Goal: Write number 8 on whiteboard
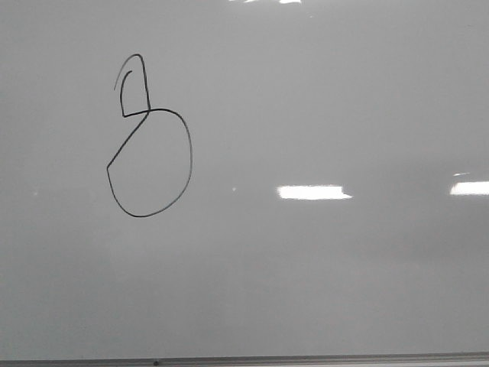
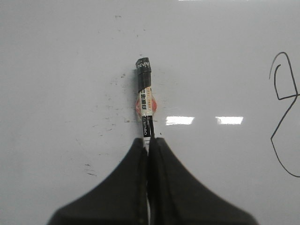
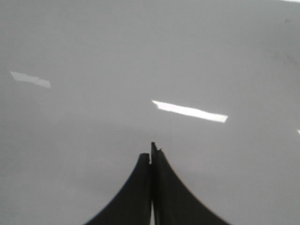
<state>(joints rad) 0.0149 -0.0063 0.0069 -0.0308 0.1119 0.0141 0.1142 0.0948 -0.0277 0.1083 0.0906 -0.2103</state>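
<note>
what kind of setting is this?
Probably an indoor lab or office: a glossy whiteboard fills every view, mirroring rectangular ceiling lights. A drawn 8 is on it, and the left gripper holds a marker.

The glossy pale grey whiteboard (image 1: 321, 275), with a thin grey metal strip along its bottom edge, bears the black hand-drawn number 8 (image 1: 150, 153) toward its upper left, well above that edge.

The whiteboard (image 1: 344, 99) looked smooth and glossy, mirroring bright lights, with a thin dull metal strip (image 1: 306, 358) along its near edge. The marker (image 2: 146, 102) appeared plastic with a printed paper label; the left gripper's fingers (image 2: 176, 187) were matt black.
</note>
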